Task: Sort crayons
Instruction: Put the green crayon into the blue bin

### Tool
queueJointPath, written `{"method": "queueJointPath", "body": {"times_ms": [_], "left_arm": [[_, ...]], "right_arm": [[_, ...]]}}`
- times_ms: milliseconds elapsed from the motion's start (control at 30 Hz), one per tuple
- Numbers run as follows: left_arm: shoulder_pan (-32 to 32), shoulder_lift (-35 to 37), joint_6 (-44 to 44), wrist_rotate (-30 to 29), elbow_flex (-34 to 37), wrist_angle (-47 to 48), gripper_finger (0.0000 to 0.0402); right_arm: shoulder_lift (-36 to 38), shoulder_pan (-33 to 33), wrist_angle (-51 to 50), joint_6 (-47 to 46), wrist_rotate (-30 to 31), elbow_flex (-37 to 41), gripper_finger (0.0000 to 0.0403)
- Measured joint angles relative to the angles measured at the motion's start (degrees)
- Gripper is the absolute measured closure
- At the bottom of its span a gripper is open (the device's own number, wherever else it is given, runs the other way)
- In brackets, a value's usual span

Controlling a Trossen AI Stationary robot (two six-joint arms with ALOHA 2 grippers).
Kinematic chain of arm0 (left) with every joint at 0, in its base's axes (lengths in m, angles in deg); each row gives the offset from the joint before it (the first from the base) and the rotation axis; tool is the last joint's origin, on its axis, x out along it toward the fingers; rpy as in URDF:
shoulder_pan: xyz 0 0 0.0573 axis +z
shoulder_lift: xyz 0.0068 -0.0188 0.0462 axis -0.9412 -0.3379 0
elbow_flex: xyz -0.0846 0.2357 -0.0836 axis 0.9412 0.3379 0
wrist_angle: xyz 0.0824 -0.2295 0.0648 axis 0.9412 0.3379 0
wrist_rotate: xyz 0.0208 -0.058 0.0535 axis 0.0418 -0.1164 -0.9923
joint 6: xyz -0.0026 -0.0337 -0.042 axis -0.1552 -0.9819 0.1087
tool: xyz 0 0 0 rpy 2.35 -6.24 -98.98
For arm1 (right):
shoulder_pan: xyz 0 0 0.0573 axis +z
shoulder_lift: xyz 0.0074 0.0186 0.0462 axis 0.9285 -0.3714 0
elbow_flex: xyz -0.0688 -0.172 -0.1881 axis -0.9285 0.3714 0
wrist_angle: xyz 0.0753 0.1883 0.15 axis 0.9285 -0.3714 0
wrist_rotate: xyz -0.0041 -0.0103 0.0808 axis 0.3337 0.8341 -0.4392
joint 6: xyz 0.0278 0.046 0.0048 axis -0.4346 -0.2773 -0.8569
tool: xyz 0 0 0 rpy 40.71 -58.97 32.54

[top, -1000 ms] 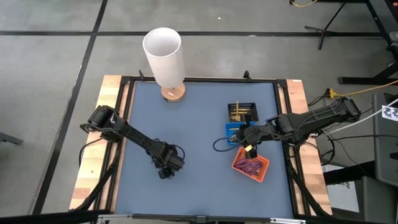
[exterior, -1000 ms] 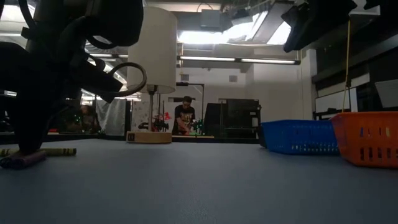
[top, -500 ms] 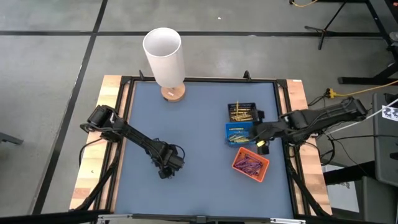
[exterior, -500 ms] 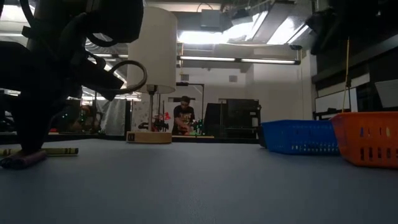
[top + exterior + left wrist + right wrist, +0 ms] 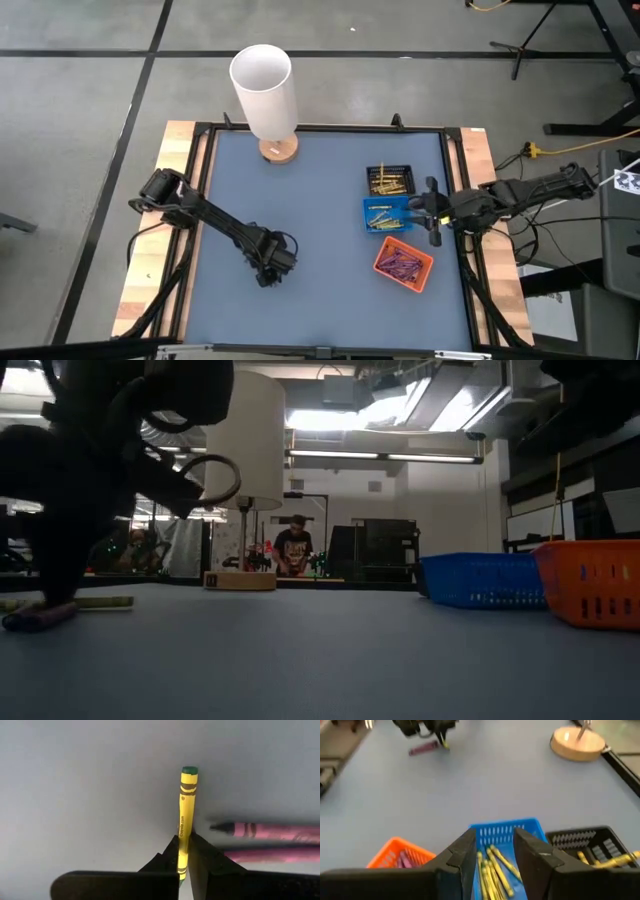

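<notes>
My left gripper [image 5: 265, 276] points down at the table's near left and is shut on a yellow crayon [image 5: 186, 815]. Two purple crayons [image 5: 272, 829] lie on the blue mat right beside it. In the low view the yellow crayon [image 5: 95, 602] lies level at mat height, with a purple one [image 5: 35, 618] in front. My right gripper [image 5: 431, 214] hangs open above the right end of the blue tray [image 5: 384, 215], which holds yellow crayons [image 5: 492, 867]. The black tray [image 5: 390, 181] also holds yellow ones, and the orange tray [image 5: 403, 264] holds purple ones. My left gripper pinches the yellow crayon between its two fingers by its long sides [image 5: 183, 851], close to one end. The fingers come from above, pointing down, and stand across the crayon. The crayon lies level, at the mat's height, its other end sticking out past the fingers.
A white cylindrical lamp [image 5: 264, 88] on a round wooden foot stands at the table's far edge. The three trays sit close together at the right. A raised black frame [image 5: 205, 200] runs around the mat. A person [image 5: 293, 548] shows far behind the table.
My right gripper has drawn back toward the table's right edge, from over the gap between the blue and orange trays to the blue tray's right end, still open.
</notes>
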Motion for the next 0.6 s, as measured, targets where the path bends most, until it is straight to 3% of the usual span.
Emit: {"method": "queueJointPath", "body": {"times_ms": [200,367,600], "left_arm": [[1.32,1.99,-0.75,-4.82,-0.24,-6.55,0.0401],[3.51,2.08,3.58,-5.98,-0.24,-17.88,0.0401],[8.05,1.84,15.25,-11.35,-0.26,-46.39,0.0401]], "right_arm": [[3.95,0.0,11.91,2.09,-0.02,6.83,0.0274],[4.75,0.0,20.9,4.26,0.0,12.23,0.0274],[4.69,0.0,29.32,4.65,0.0,17.03,0.0274]]}}
